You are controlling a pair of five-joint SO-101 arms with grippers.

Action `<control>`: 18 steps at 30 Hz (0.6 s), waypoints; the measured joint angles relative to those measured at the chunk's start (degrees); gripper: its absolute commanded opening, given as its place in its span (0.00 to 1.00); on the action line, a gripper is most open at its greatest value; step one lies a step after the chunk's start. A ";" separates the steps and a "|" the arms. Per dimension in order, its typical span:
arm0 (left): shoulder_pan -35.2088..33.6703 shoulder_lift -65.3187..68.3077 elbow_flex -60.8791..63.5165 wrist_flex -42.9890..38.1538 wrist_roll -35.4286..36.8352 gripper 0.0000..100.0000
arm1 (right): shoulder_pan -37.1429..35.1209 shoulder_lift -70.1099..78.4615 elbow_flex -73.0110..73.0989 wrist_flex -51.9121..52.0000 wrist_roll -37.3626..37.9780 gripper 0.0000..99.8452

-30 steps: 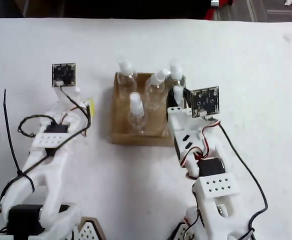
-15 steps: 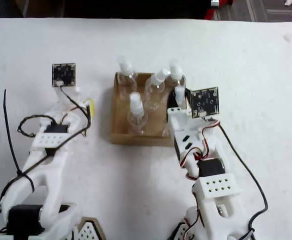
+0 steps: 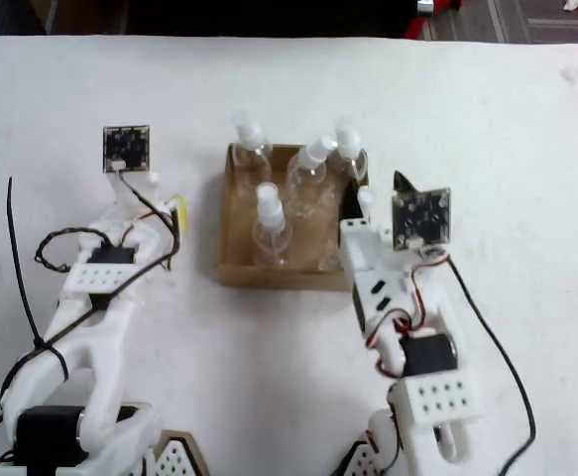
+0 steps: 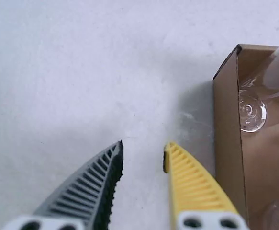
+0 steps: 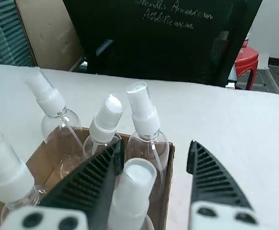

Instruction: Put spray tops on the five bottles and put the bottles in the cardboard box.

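The cardboard box (image 3: 231, 253) sits mid-table with several clear bottles standing in it, each with a white spray top. Two bottles stand near the front, and others (image 3: 309, 171) are at the back. My right gripper (image 3: 373, 195) is open at the box's right wall. The nearest bottle (image 5: 135, 184) stands loose between its fingers, close to the one over the box, at the box's (image 5: 165, 191) corner. My left gripper (image 4: 143, 147) hangs open over bare table just left of the box (image 4: 225, 134), with nothing in it.
White tabletop (image 3: 487, 129) lies open on all sides of the box. A dark board (image 5: 168, 43) stands beyond the far table edge. Loose black cables (image 3: 16, 258) trail beside the left arm.
My right arm has shifted a little to the right and back from the box, and the bottle's white top now shows free beside its finger. The left arm has not moved.
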 measured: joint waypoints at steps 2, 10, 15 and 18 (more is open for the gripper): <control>0.00 0.00 0.00 0.00 0.00 0.14 | 0.00 -5.27 0.00 3.96 0.00 0.19; 0.00 0.00 0.00 0.00 0.00 0.14 | 3.34 -16.88 1.23 8.88 0.00 0.17; 0.00 0.00 0.00 0.00 0.00 0.14 | 7.21 -16.35 1.14 8.18 -1.76 0.02; 0.00 0.00 0.00 0.00 0.00 0.14 | 9.32 -11.25 -1.93 8.18 -4.13 0.04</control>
